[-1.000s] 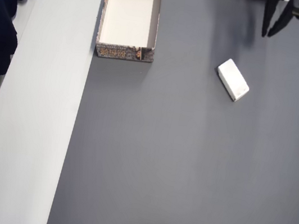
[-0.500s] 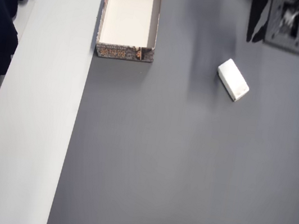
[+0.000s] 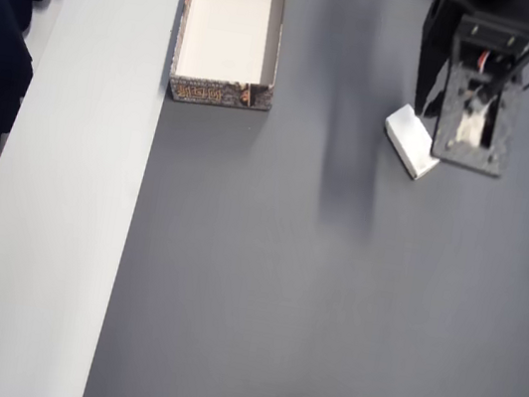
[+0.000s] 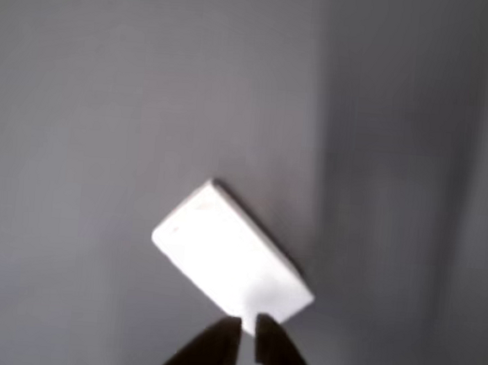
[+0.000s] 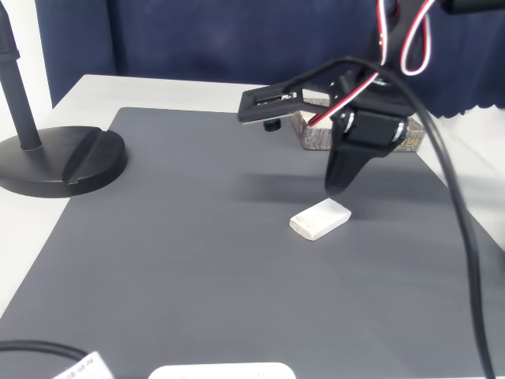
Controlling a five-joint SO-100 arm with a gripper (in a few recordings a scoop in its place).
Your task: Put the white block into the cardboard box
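Dark grey mat (image 3: 260, 289) covers most of a white desk (image 3: 68, 228), dark blue curtain behind in the fixed view. The black two-finger pincer (image 4: 246, 339) hangs just above the mat with its tips pointing down; in the wrist view the two fingers stand nearly together with only a thin slit between them, holding nothing. Tips sit right at one short end of the small white rectangular block with rounded edges (image 4: 230, 257), which lies flat on the mat, skewed to the pincer's line. In the fixed view the pincer (image 5: 341, 178) is just behind and above the block (image 5: 319, 219), apart from it. Judgement: the arm is placed over the block as an approach for the pick, but the jaws are too narrow to straddle it and would have to spread before descending; the skew also suggests a wrist turn would help to close across the short width. The shallow open-top cardboard box with cream inside and brownish patterned walls (image 3: 182, 34) stands at the mat's far left corner in the overhead view, well apart from the block (image 3: 407, 136), empty. Black round stand base (image 5: 59, 162) at the mat's edge, clear of the path.
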